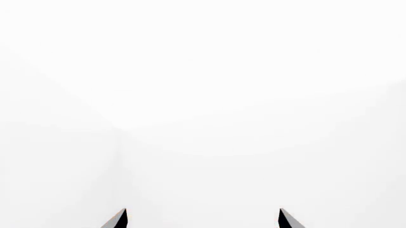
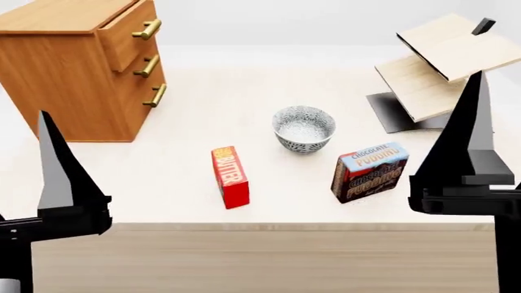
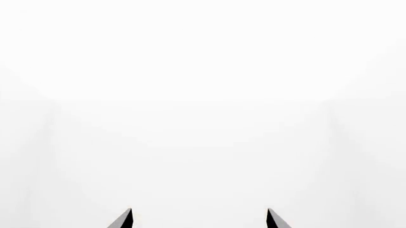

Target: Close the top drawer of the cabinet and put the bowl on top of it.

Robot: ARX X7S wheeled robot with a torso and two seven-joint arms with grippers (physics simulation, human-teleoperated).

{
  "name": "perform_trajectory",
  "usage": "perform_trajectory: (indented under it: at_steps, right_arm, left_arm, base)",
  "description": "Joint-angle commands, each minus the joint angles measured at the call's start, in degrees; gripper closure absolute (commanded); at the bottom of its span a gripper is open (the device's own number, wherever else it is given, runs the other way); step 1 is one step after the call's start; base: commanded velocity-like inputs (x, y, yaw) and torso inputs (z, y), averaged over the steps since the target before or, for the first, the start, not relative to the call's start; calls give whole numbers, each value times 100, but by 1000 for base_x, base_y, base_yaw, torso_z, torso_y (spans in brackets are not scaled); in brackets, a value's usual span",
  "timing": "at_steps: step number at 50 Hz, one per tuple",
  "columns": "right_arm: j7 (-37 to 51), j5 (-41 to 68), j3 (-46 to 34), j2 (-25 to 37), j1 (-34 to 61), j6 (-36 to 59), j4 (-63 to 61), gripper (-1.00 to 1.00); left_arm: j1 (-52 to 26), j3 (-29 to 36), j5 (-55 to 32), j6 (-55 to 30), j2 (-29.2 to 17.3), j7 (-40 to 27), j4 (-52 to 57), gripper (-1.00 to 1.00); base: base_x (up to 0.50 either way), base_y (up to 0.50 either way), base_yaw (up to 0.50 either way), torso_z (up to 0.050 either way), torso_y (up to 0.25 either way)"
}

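The bowl [image 2: 304,129] stands upright near the middle of the table [image 2: 163,201], apart from everything. It looks like rigid glazed ware — probably light but slick and chippable, so the rim seems the best hold, one finger inside and one outside.

The top drawer [image 2: 130,33] of the cabinet [image 2: 73,73], at the table's far left, juts out past the two fronts below. It should slide shut with a flat push on its front beside the brass handle [image 2: 147,28].

A butter box [image 2: 230,176] and a chocolate pudding box [image 2: 369,171] lie nearer than the bowl, flanking it; a slanted wooden rack [image 2: 440,67] stands far right. The way from bowl to cabinet looks clear.

The left pincer [image 1: 203,219] and right pincer [image 3: 199,218] are both spread and empty, facing blank white.
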Motion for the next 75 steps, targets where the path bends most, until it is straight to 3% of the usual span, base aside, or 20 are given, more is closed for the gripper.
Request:
perform_trajectory:
  at_steps: [1, 59, 75]
  right_arm:
    - [341, 62, -281, 410, 35, -226, -97, -100]
    - [795, 180, -813, 885, 376, -505, -4, -100]
    - [697, 100, -869, 904, 238, -698, 122, -100]
  left_arm:
    - [33, -37, -55, 19, -73, -22, 129, -100]
    - [-176, 179, -74, -64, -276, -193, -46, -100]
    - [-169, 212, -83, -30, -319, -231, -69, -100]
  base:
    - [0, 500, 0, 0, 0]
    - [0, 500, 0, 0, 0]
    - [0, 10, 0, 0, 0]
